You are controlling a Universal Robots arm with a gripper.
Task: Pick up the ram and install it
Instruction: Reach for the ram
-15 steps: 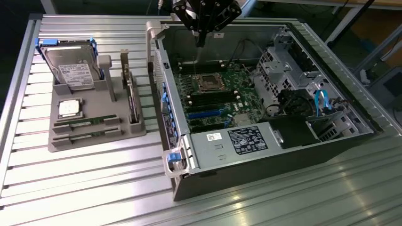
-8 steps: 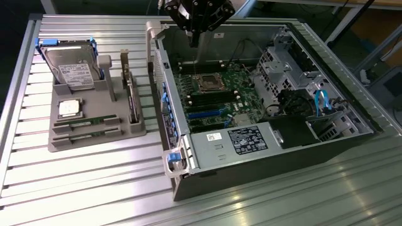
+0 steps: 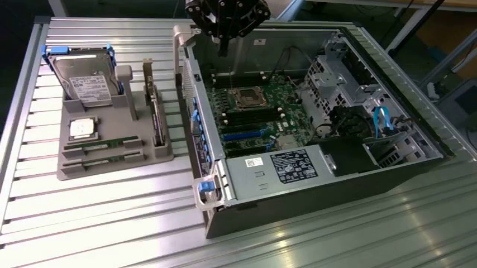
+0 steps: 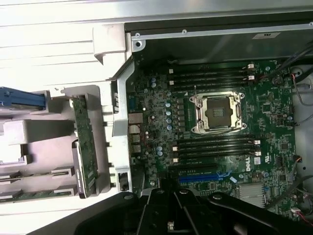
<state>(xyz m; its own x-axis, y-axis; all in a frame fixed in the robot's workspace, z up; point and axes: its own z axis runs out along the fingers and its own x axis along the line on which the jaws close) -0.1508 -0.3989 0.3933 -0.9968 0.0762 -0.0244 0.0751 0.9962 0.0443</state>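
Closed to a narrow pinch at the end effector [image 3: 222,50], with nothing seen between the fingertips. Poised high over the rear of the open case [image 3: 335,167], above the motherboard [image 4: 161,122].

Well apart from the end effector for the ram [image 3: 103,146]: seated in a slot of the grey tray [image 3: 111,170], out past the case wall, with a twin [image 3: 100,162] just beside it in the next slot. Hard to tell whether flat or on edge.

Probably light and stiff, yet fragile: a thin board with small chips. Best taken by the two long edges near the middle, clear of the chips. Little to hold, so apt to tilt or slip in a loose pinch. Not to be mixed up with the taller card [image 3: 154,111] standing nearer the end effector, nor with the silver processor [image 3: 82,128].

Under it all, a ribbed metal counter [image 3: 111,223], shiny and likely slick. Almost directly below the end effector, dark memory slots [image 4: 215,147], seemingly empty, beside the socket [image 4: 217,112]. Tight quarters in there: cables and a drive cage [image 3: 328,78] close by. Beyond the counter, frame legs and floor.
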